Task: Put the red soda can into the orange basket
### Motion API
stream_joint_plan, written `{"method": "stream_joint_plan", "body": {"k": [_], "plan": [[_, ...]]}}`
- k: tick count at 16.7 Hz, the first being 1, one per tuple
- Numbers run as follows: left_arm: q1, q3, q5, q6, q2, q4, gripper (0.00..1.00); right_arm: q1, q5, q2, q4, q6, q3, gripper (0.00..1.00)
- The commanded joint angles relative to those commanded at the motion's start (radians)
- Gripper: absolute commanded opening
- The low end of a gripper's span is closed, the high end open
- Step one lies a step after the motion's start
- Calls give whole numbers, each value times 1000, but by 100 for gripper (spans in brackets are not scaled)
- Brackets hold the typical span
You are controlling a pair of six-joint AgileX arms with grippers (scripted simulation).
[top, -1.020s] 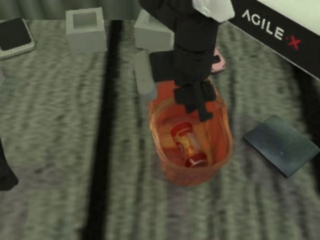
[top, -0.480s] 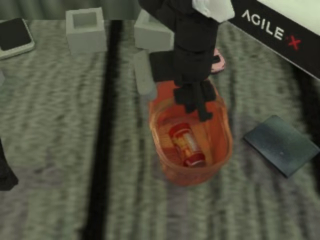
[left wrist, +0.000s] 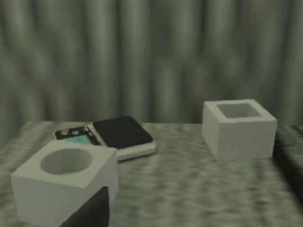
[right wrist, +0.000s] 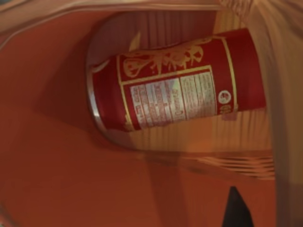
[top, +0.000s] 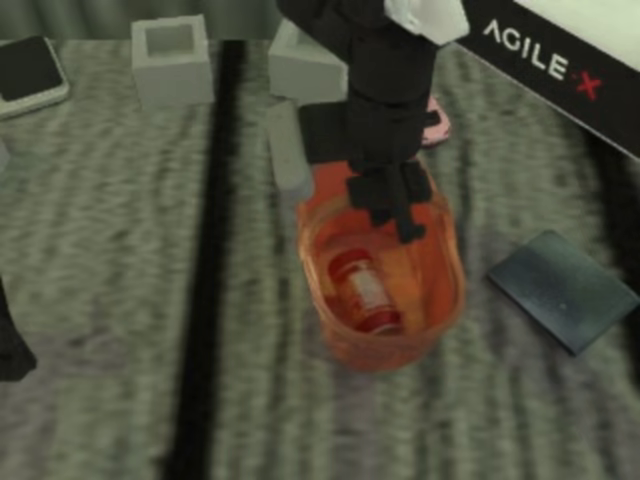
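So the red soda can (top: 363, 291) lies on its side inside the orange basket (top: 445, 300). The right hand (top: 392, 208) hovers over the basket's far rim, fingers spread, pinching nothing. The left arm sits parked at the worktop's left edge.

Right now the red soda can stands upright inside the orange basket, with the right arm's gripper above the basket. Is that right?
Not quite. The red soda can lies on its side on the bottom of the orange basket, as the top and right wrist views show. The right gripper is indeed above the basket.

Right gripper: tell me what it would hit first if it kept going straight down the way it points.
Probably the red soda can, lying on its side in the orange basket directly below the right gripper; depth is unclear.
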Motion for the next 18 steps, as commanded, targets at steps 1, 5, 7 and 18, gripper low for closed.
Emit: {"method": "stream_joint_plan", "body": {"k": [1,5,7,18], "plan": [[0,0,0,0,0,0,100,0,0,0,0,0,0,0],[0,0,0,0,0,0,100,0,0,0,0,0,0,0],[0,0,0,0,0,0,100,0,0,0,0,0,0,0],[0,0,0,0,0,0,100,-26,1,35,-225,-35,260,0]]}}
